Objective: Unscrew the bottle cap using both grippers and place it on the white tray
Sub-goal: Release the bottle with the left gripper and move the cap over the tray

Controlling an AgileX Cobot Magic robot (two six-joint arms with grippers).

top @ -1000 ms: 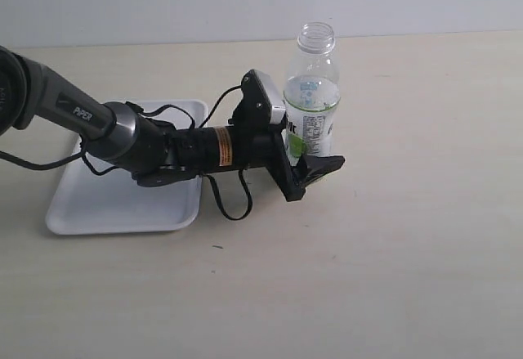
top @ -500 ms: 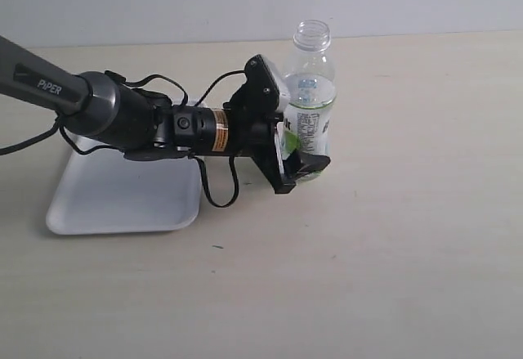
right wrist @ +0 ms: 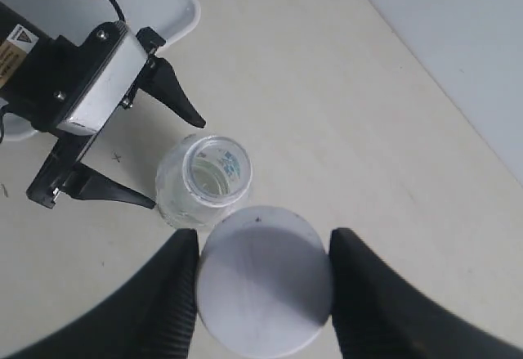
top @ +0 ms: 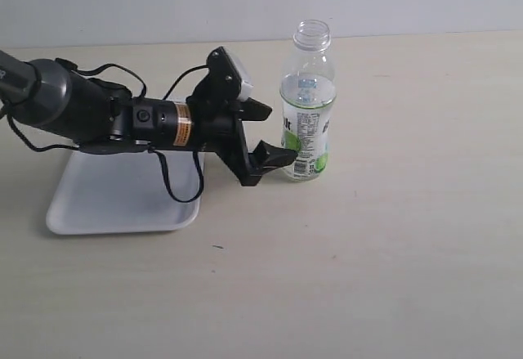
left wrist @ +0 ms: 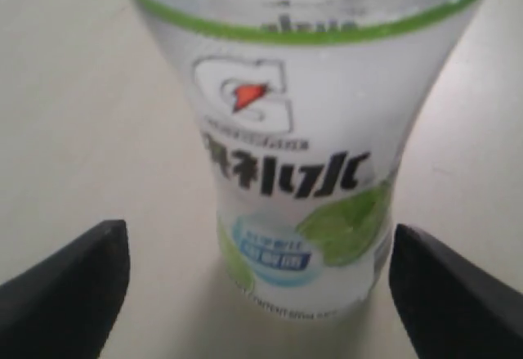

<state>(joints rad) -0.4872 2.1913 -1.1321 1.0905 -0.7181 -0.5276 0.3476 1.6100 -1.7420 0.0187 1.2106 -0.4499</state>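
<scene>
Left end effector (top: 274, 134): wide open and holding nothing. Its two black jaws point at the bottle (top: 306, 105), with the tips just beside the low part (I cannot tell if the near tip touches it).
Right end effector (right wrist: 262, 244): closed on the bottle cap (right wrist: 263, 289), with one black finger on each side of it.
Bottle cap: round and white, held up in the air over the bench (top: 392, 244), well above the bottle's open mouth and away from the white tray (top: 114, 208).
Bottle: stands up straight on the bench. Its top is open, and it has a white and green label with a lime on it.
White tray: lies flat on the bench, off to the side of the bottle. The left arm reaches across over it.
</scene>
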